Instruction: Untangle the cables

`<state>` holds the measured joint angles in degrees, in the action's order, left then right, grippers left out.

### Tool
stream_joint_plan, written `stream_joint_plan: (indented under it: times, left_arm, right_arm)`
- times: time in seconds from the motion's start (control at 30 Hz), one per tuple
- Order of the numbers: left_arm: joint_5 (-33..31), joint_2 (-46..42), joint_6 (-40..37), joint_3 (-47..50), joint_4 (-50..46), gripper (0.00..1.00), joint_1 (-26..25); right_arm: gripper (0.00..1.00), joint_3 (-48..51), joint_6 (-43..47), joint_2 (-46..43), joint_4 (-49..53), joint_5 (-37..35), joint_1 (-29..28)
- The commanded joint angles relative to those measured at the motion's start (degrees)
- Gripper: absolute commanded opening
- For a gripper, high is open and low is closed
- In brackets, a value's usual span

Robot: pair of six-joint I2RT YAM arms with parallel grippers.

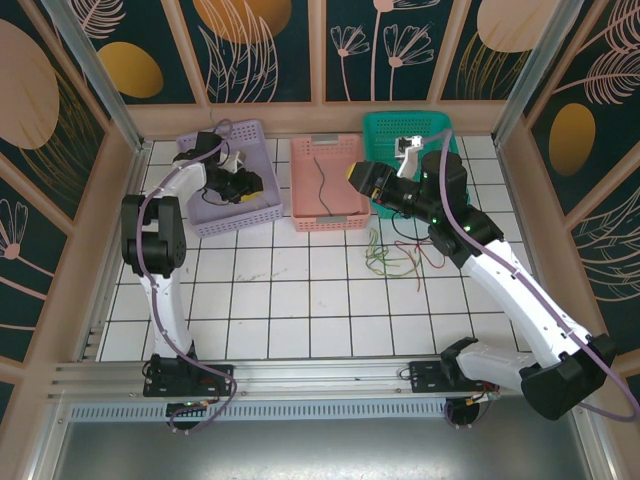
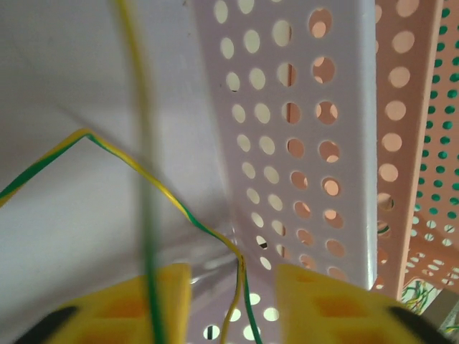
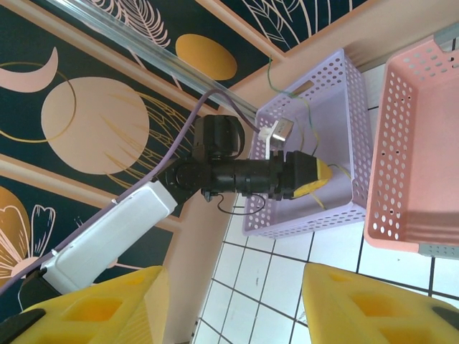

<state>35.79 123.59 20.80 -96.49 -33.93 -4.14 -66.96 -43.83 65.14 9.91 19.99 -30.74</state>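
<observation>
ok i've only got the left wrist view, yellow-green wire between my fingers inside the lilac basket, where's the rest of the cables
Observer: a loose tangle of cables lies on the white tiles, just in front of the green basket.
Operator: anything in the pink basket
Observer: one dark cable and a short reddish piece lie in it.
Operator: and the right arm
Observer: the right fingers are at the pink basket's right edge, apart, nothing between them.
</observation>
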Motion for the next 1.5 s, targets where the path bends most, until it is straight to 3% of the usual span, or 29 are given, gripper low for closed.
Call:
stream_joint_plan:
  times: [0.0, 0.17, 0.4, 0.57, 0.77, 0.9, 1.1, 1.23, 1.47]
  left_arm:
    - [0.98, 0.60, 1.85, -3.66, -1.60, 0.50, 0.36]
    - [-4.50, -1.51, 4.31, -6.78, -5.02, 0.61, 0.36]
    - [-19.15, -6.94, 11.14, -9.50, -10.83, 0.77, 0.36]
    - [-28.17, -4.49, 12.96, -21.76, -16.82, 0.74, 0.80]
    - [-39.50, 0.02, 15.11, -35.18, -22.14, 0.62, 2.09]
    - [-37.08, 1.66, 15.65, -35.25, -17.41, 0.56, 3.25]
    - [-25.23, 9.37, 22.15, -34.74, -8.47, 0.49, 3.44]
    - [-24.07, 10.63, 25.00, -28.94, 2.32, 0.51, 3.35]
    - [-24.66, 15.80, 28.12, -30.24, 9.24, 0.56, 3.44]
  right_arm:
    - [0.52, 0.51, 0.42, -1.39, -0.85, 1.02, -0.28]
    - [0.52, 0.67, 0.46, -1.24, -1.03, 1.15, -0.28]
    - [0.52, 0.60, 0.33, -0.37, -2.04, 1.46, -0.28]
    - [0.52, 0.71, 0.24, 0.19, -2.53, 1.89, -0.28]
    - [0.52, 0.94, 0.72, -0.25, -1.72, 1.22, -0.27]
    - [0.52, 1.96, 1.17, -0.99, -1.03, 0.33, -0.28]
    - [0.53, 3.46, 1.24, -1.25, -1.10, -0.03, -0.27]
    - [0.53, 3.77, 1.12, -1.42, -1.10, -0.25, -0.02]
    - [0.52, 5.05, 0.53, -2.29, -0.72, -0.86, 1.27]
